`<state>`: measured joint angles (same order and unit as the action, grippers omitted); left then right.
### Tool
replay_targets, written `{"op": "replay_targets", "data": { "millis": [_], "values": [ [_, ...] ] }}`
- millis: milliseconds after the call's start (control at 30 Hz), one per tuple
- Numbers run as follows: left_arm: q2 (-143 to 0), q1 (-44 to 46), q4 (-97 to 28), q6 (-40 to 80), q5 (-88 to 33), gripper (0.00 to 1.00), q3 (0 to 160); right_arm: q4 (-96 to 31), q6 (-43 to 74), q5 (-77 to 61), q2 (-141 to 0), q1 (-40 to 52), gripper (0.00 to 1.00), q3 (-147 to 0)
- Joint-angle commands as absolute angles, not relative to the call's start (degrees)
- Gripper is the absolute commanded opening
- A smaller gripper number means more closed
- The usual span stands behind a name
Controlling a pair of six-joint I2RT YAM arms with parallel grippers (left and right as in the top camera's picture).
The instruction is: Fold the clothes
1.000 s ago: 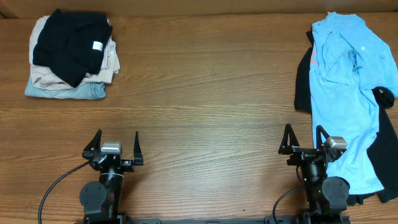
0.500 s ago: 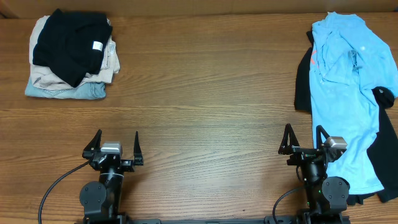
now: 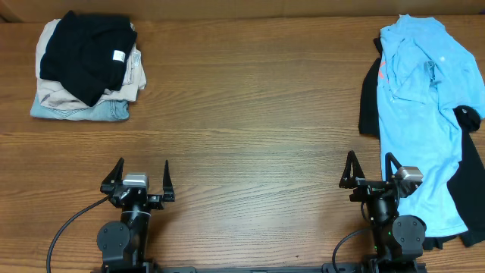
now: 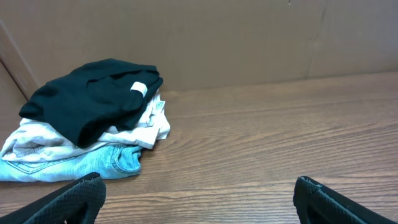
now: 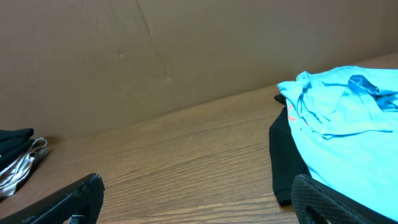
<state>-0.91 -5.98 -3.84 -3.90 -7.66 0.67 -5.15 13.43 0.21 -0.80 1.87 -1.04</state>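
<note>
Overhead: light blue T-shirt crumpled at the right edge of the tabletop, overlying a black garment. Folded clothes stack far left. Both left fingers and right fingers apart, empty.
Left wrist: folded clothes stack ahead-left; fingers apart.
Right wrist: light blue T-shirt over black garment, ahead-right; fingers apart.

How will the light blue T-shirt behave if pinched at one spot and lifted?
Likely floppy: the light blue T-shirt lies rumpled in soft creases, so it should drape from one pinch. Probably light, being thin cloth. It lies over the black garment, so dragging may pull that along.
</note>
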Motion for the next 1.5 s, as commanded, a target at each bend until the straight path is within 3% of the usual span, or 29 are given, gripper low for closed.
{"op": "replay_targets", "data": {
  "millis": [0,1467],
  "values": [
    [-0.4,-6.0,-3.8,-3.0,-7.1,1.0,0.3,-4.8,13.1,-0.1,-0.2,1.5,1.0,-0.5],
    [-0.4,-6.0,-2.9,-1.0,-6.8,1.0,2.4,0.1,11.9,-1.1,-0.3,1.5,1.0,-3.9]
  ]
}}
